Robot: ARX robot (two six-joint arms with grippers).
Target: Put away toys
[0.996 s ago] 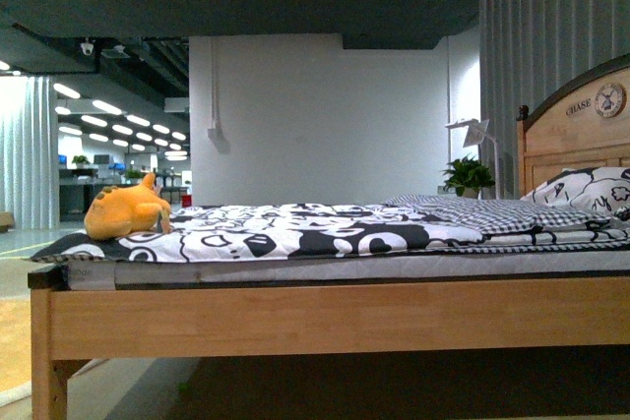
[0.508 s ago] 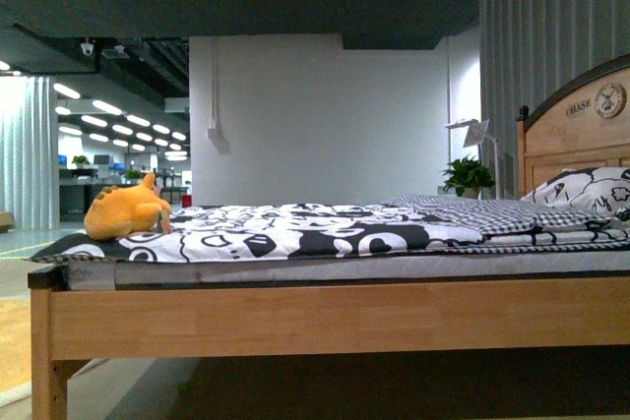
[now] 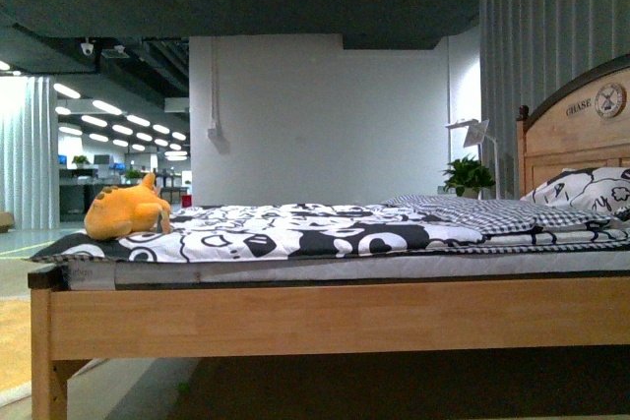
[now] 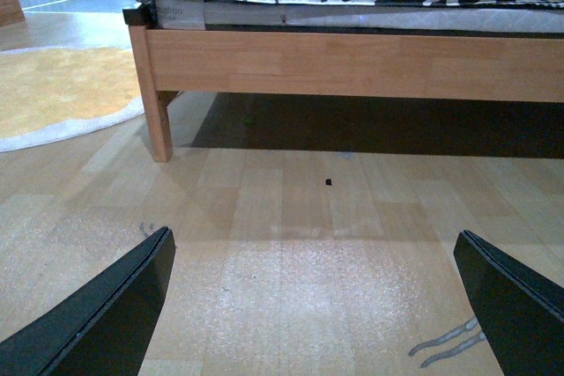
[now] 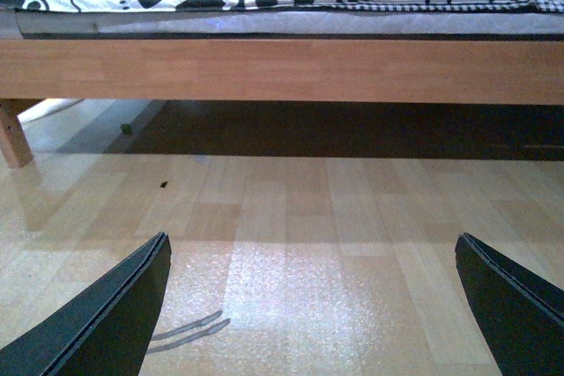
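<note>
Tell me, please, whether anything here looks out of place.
Yes, one thing: the orange plush toy lies alone on the quilt at the foot end of the bed, far from the pillow. A small dark speck also lies on the wooden floor before the bed.

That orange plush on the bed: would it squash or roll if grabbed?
The plush looks soft and stuffed, so it would probably squash and feel light. Its slumped body on the quilt suggests it would flop rather than roll.
</note>
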